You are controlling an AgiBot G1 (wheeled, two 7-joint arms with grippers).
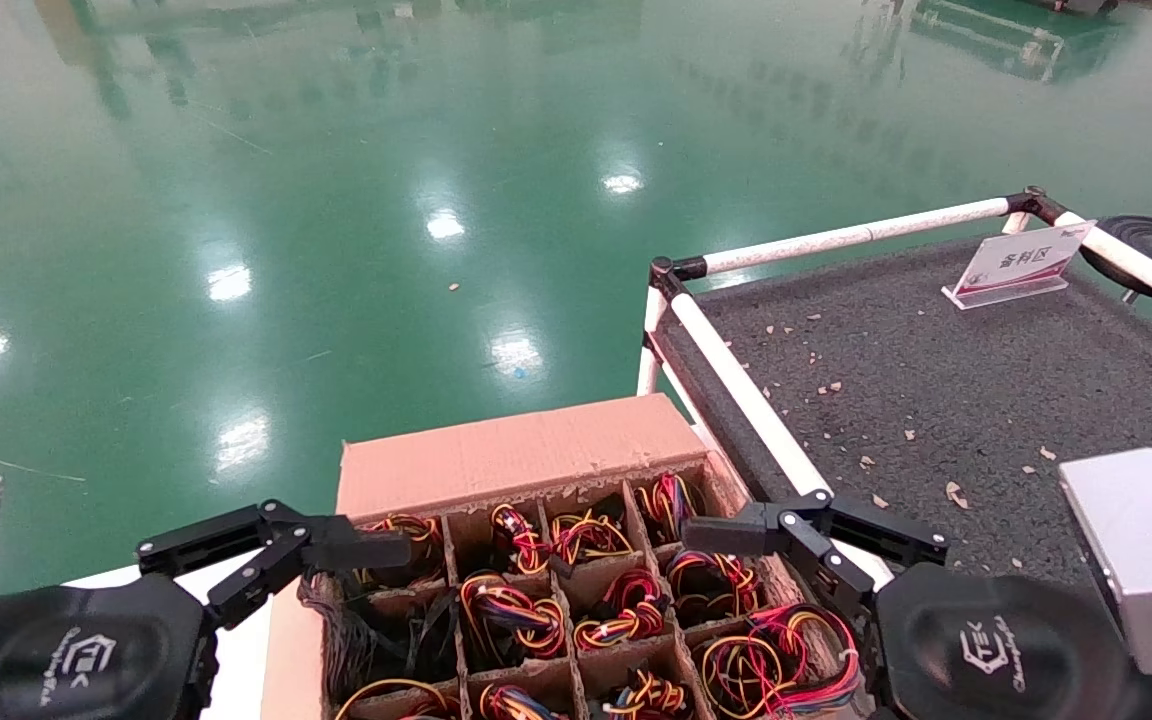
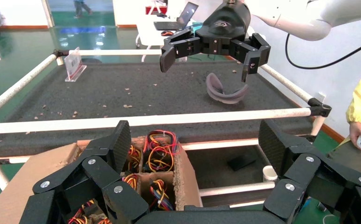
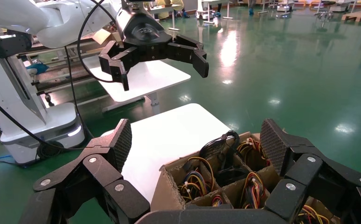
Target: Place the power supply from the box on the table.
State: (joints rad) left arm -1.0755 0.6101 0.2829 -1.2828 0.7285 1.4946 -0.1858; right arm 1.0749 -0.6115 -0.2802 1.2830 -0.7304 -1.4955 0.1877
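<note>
While both claws, left (image 1: pixel 311 548) and right (image 1: pixel 766 535), hang spread wide, the box (image 1: pixel 521 455) shows only wire bundles (image 1: pixel 511 610).

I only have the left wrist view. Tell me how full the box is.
Observer: The head view shows the box divided into a grid of cells. Most of the visible cells hold bundles of coloured wires.
Operator: Say where the right gripper sits relative to the box.
Observer: From the head, the right gripper, fingers open, hangs over the box edge nearest the table.
Operator: Report what lies on the box's other side.
Observer: The right wrist view shows a white surface there. The left gripper is open over that edge.
</note>
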